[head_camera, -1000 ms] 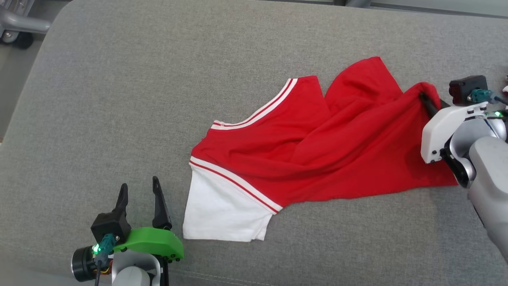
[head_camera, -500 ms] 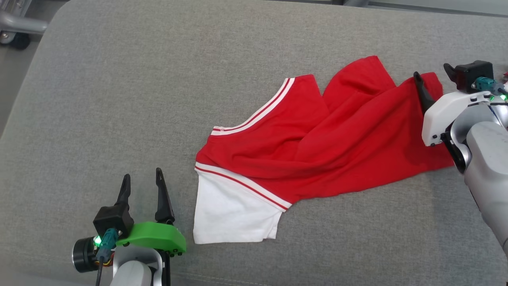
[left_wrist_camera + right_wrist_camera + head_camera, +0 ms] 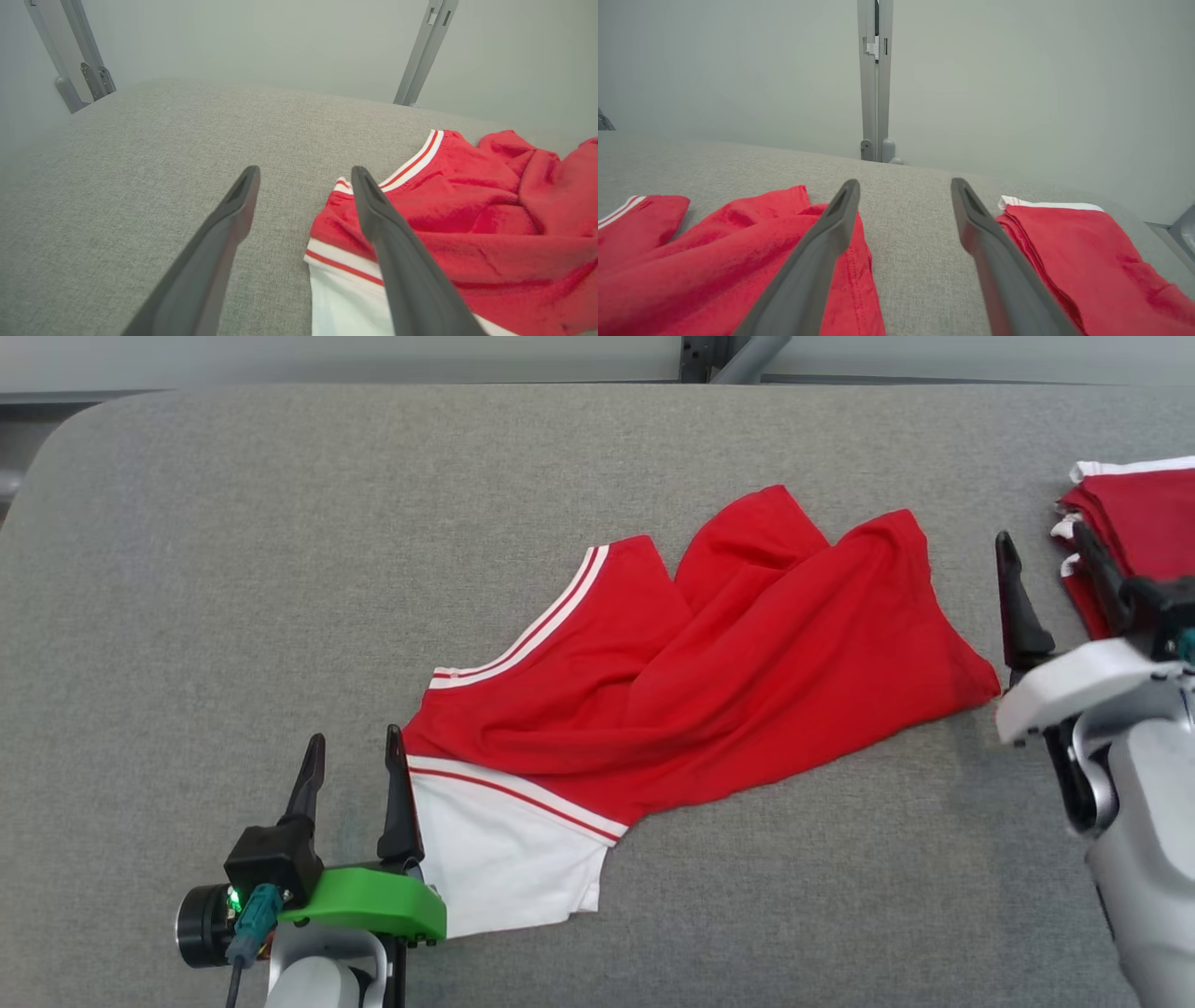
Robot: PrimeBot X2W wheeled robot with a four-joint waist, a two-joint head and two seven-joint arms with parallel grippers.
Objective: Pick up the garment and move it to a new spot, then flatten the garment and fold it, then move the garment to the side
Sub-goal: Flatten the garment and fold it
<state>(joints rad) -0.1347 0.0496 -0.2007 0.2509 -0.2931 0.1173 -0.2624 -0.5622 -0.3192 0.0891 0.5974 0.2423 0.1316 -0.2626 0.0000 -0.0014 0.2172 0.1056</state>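
Observation:
The garment (image 3: 709, 681) is a red shirt with white-striped trim and a white sleeve, lying crumpled across the middle of the grey padded surface (image 3: 280, 569). My left gripper (image 3: 353, 754) stands open at the lower left, its right finger beside the white sleeve's edge; the left wrist view shows the garment (image 3: 467, 219) partly behind that finger. My right gripper (image 3: 1044, 541) is open at the right, just past the garment's right hem, holding nothing. In the right wrist view the garment (image 3: 714, 261) lies under and left of the gripper's left finger.
A stack of folded red garments (image 3: 1134, 523) with white trim sits at the right edge, right beside my right gripper; it also lies to the right in the right wrist view (image 3: 1087, 252). Metal frame posts (image 3: 875, 79) stand behind the surface. Bare grey fabric spreads left and front.
My right gripper has opened and let go of the garment's right hem, which dropped flat, and has drawn off to the right. The head camera has shifted, bringing the folded stack into view.

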